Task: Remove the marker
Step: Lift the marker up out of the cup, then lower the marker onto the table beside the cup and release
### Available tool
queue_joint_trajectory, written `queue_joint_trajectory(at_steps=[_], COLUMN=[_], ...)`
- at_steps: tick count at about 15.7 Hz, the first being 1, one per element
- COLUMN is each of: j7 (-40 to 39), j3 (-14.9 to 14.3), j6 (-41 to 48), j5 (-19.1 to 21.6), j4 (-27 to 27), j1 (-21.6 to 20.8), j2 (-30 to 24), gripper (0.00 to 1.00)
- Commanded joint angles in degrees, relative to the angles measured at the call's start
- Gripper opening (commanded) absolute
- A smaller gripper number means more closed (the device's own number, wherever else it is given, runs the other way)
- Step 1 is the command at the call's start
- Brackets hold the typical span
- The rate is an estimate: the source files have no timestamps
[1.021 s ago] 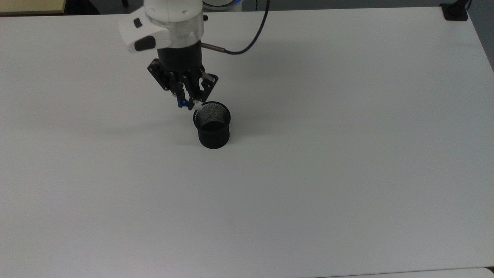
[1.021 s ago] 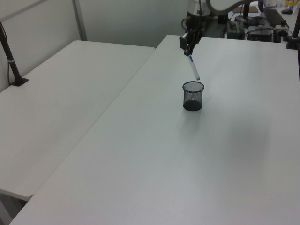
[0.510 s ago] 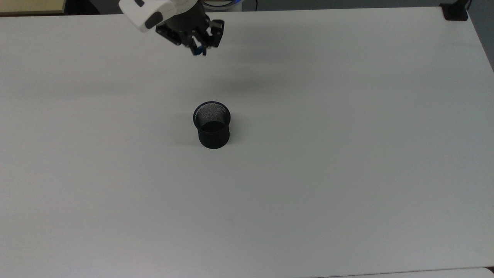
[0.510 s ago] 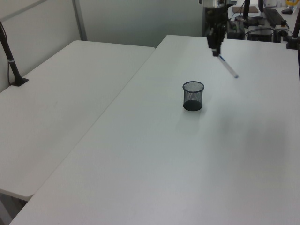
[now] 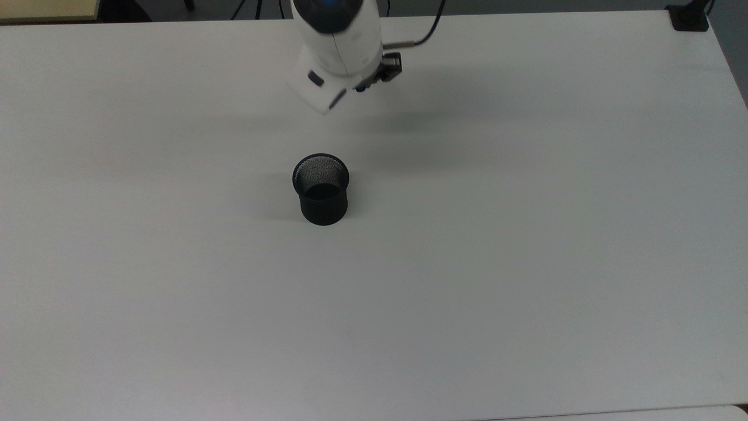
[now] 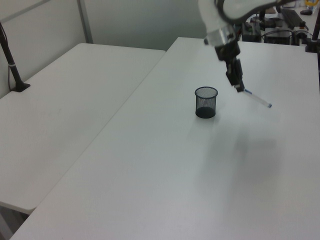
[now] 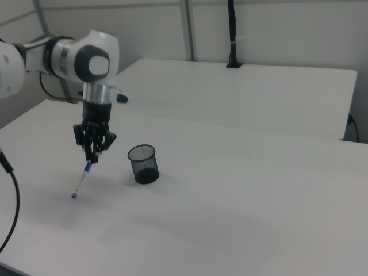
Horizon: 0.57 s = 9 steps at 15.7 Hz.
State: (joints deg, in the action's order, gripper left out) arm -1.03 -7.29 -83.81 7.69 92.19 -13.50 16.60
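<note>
Top view first: I'm looking straight down on the arm's white wrist housing (image 5: 339,47), which is sitting over the far part of the white table (image 5: 526,263) and covering most of the gripper (image 5: 374,79), so I'm just getting a bit of black hardware poking out on the top view's right of the housing. From here I honestly can't tell how the fingers are standing. The black mesh cup (image 5: 321,189) is standing upright nearer the camera, well apart from the arm, and I'm seeing nothing in it but its dark bottom.

Left view: this one is showing it better. The gripper (image 6: 239,85) is hanging in the air on the left view's right of the mesh cup (image 6: 206,102), and it's pinching the marker (image 6: 256,98) at one end. The marker is slanting down and away toward the left view's right, clear of the cup and not touching the table (image 6: 165,165).

Right view: the gripper (image 7: 94,156) is pointing down with its fingers pressed onto the marker's (image 7: 81,180) upper end. The pen is dangling at a slant toward the right view's lower left, blue tip lowest, over the table (image 7: 230,218). The cup (image 7: 143,163) is standing on the right view's right of it, near but apart.
</note>
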Motion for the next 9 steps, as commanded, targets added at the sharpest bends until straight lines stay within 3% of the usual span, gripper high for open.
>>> queue_joint_trajectory(at_steps=[1,9], j7=[-1.5,-0.8], j3=[-0.4,-0.4], j6=[-2.1,-7.1], j5=[0.0,0.0], j4=[-0.3,-0.4], j1=[-2.0,-4.0], j2=[4.1,11.3], gripper=[0.21,0.24])
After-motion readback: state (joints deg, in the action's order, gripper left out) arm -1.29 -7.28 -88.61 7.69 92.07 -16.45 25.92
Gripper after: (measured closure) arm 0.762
